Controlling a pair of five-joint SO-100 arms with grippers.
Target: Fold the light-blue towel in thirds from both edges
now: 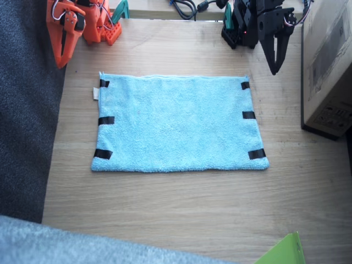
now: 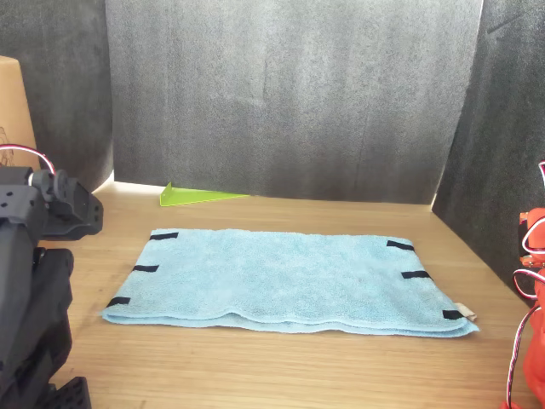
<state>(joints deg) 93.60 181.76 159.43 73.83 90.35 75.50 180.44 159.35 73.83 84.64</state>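
The light-blue towel (image 1: 179, 122) lies spread flat in the middle of the wooden worktop (image 1: 181, 214), its long sides running across between the two arms. Three short black tape marks (image 1: 106, 120) sit along each short edge, and a small white tag (image 1: 95, 93) pokes out at the corner nearest the right arm. In the front view the near long edge of the towel (image 2: 281, 281) ripples a little and looks doubled, as if two layers lie one on the other.

The orange right arm (image 1: 71, 25) stands at the far corner of the worktop, its pincer (image 1: 62, 58) pointing down over the worktop's edge, well clear of the towel; the jaws look pressed together, holding nothing. The black left arm (image 1: 258, 22) stands at the opposite far corner, and its pincer (image 1: 275, 63) hangs tip-down just beyond the towel's corner, not touching it, jaws likewise drawn together and empty.

A cardboard box (image 1: 327, 66) stands beside the left arm at the worktop's side. Dark grey fabric (image 1: 25, 110) hangs along the other side, and a bright green sheet corner (image 1: 283, 250) shows at the near edge.
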